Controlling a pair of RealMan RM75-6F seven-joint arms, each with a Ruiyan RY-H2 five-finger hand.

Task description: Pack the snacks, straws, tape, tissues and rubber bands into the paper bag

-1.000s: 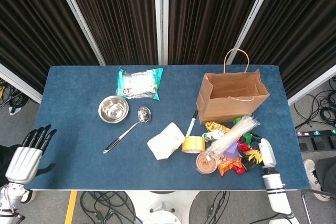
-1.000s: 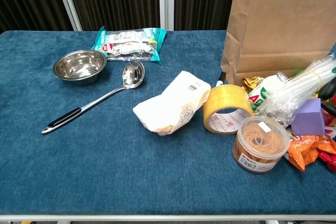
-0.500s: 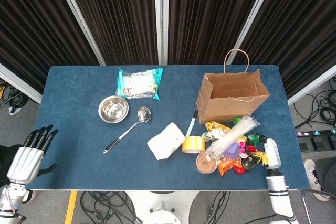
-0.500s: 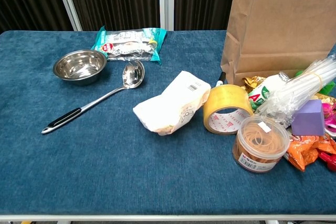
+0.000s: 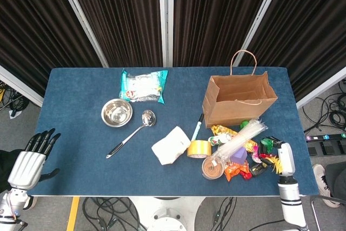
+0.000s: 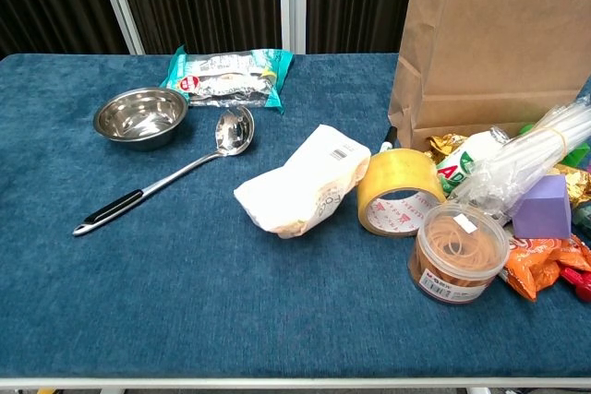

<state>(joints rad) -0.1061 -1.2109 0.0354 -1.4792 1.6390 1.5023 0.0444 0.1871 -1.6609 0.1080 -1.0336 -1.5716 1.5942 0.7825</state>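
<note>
Right hand (image 5: 285, 159) has drifted outward since a second ago, from the near edge of the snack pile toward the counter's right rim; left hand (image 5: 31, 158) barely shifted, off the counter's left side. Nothing on the counter (image 5: 75, 128) has moved except snacks at the pile's right end.

Right hand: seen back-on in head view, fingers hidden among wrappers, but it seems to hold something. Left hand: fingers extended and apart, holding nothing.

Step in hand, as I judge it: the very start of packing. Paper bag (image 5: 238, 101) stands upright, mouth open upward, at the right rear of the counter; no item looks packed yet (bag interior only partly visible).

Task things lie in a heap just in front of the bag: straws (image 5: 239, 137), snacks (image 5: 238, 169), tape (image 5: 199, 148), rubber bands (image 5: 212, 167) in a clear tub, tissues (image 5: 171, 145) to the left of the tape.

Straws bundle: long axis diagonal, running from near the tub up and right toward the bag's front corner, lying flat across the pile.

Next move likely calls for the right hand to carry what it has picked up to the bag mouth.
</note>
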